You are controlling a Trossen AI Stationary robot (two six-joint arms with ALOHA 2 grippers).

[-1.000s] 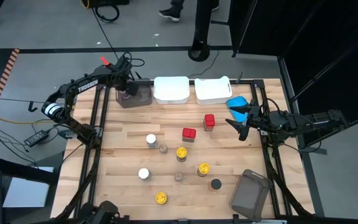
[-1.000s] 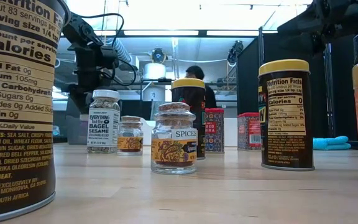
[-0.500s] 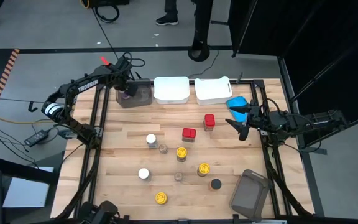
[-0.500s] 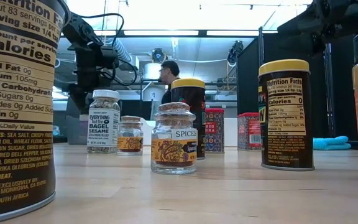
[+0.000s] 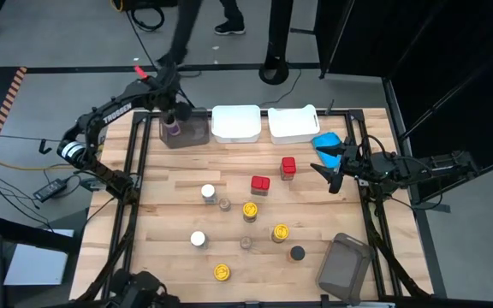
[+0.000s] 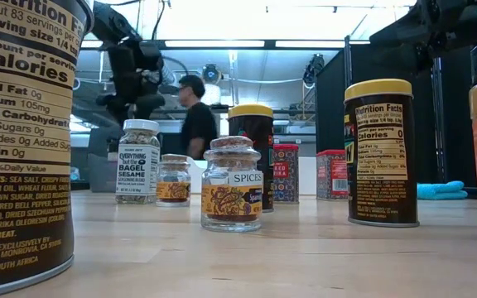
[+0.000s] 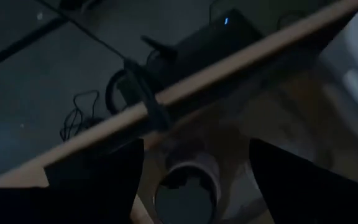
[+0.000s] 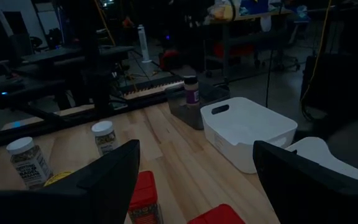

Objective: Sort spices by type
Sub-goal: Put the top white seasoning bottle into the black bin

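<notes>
My left gripper (image 5: 175, 115) stands open above the grey bin (image 5: 193, 133) at the table's far left. In that bin stands a spice jar with a purple label (image 8: 191, 91); the left wrist view shows its top (image 7: 188, 190) below and between my open fingers, clear of them. The other spices stand upright on the table's middle: two with red caps (image 5: 260, 184), three with yellow lids (image 5: 250, 209), two with white caps (image 5: 198, 239), two of clear glass (image 5: 224, 204) and one with a black cap (image 5: 297, 252). My right gripper (image 5: 322, 162) waits open at the right edge, touching nothing.
Two white tubs (image 5: 235, 122) (image 5: 294, 124) stand along the far edge beside the grey bin. A blue cloth (image 5: 328, 140) lies near my right gripper. A second grey bin (image 5: 344, 266) sits at the near right corner. A person stands beyond the far edge.
My left gripper has risen out of the grey bin, staying open; the purple-labelled jar stays upright in the bin. A person has walked along behind the table's far side.
</notes>
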